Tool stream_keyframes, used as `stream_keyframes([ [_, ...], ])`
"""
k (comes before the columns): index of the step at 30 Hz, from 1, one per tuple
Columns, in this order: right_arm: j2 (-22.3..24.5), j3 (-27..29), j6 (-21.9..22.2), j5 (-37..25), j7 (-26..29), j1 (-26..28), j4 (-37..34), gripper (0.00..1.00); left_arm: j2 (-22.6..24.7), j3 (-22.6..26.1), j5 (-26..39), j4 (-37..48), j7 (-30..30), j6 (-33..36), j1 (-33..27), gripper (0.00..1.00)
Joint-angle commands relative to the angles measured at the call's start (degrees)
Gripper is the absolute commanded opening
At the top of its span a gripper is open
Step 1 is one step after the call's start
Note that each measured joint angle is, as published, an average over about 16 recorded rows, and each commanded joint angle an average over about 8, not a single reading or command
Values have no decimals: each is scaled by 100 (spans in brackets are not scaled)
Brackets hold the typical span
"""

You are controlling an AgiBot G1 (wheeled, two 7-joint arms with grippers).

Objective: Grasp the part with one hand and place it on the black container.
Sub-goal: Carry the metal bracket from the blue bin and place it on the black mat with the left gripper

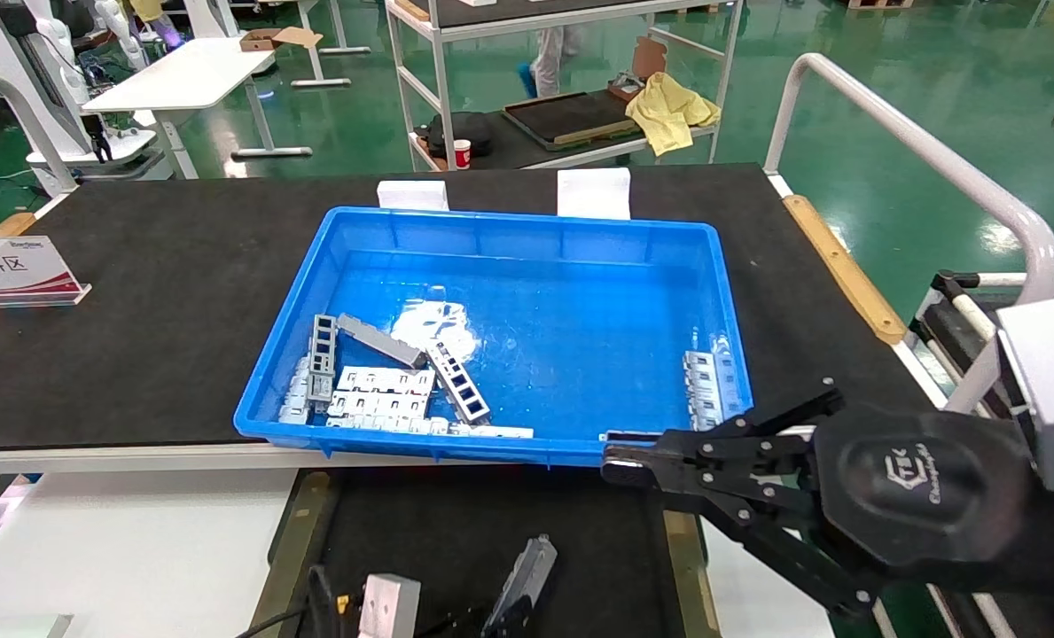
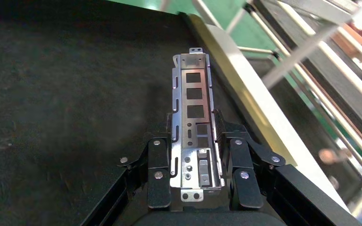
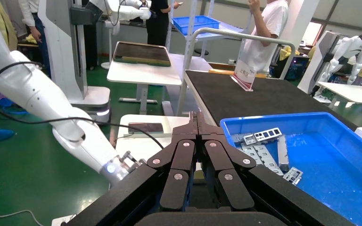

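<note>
Gripping the part (image 2: 194, 136) over the black container (image 2: 61, 103), left hand (image 2: 195, 155) — right hand (image 1: 633, 465) closed beside blue bin (image 1: 527, 232).

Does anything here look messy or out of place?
Mostly the blue bin: its metal pieces lie jumbled at odd angles. The left gripper holds the part straight over the black container. Right gripper idles shut.

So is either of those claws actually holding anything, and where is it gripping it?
Yes: the left gripper holds the part by its long side walls near one end, above the black container. The right gripper is shut on nothing.
</note>
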Motion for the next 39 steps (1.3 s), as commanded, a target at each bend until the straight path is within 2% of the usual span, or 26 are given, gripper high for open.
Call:
stream_keyframes([
  [1,0,0,0,0,0,0,0,0,197,-28,-10,39,3,-268,-8,0],
  [10,0,0,0,0,0,0,0,0,1027,-352,119,688,141,-959,-216,0],
  [24,0,-1,0,1,0,0,0,0,1882,-858,346,1779,294,-893,-477,0],
  [26,0,-1,0,1,-1,0,0,8,1931,-892,346,1868,289,-879,-499,0],
  [28,0,-1,0,1,-1,0,0,30,1964,-912,327,1926,266,-888,-515,0],
  [30,0,-1,0,1,-1,0,0,55,1986,-914,303,1954,235,-919,-528,9],
  [32,0,-1,0,1,-1,0,0,80,2001,-899,279,1956,202,-963,-537,32],
  [34,0,-1,0,1,-1,0,0,97,2009,-874,258,1942,168,-1015,-543,57],
  [35,0,-1,1,1,-1,0,0,100,2012,-859,250,1930,152,-1045,-545,70],
  [37,1,-1,1,1,-1,0,0,100,2015,-828,236,1905,118,-1107,-549,91],
  [38,1,-1,1,1,-1,0,0,100,2015,-813,231,1891,100,-1140,-550,98],
  [39,1,-2,1,1,-1,0,0,100,2015,-800,227,1876,82,-1171,-551,100],
])
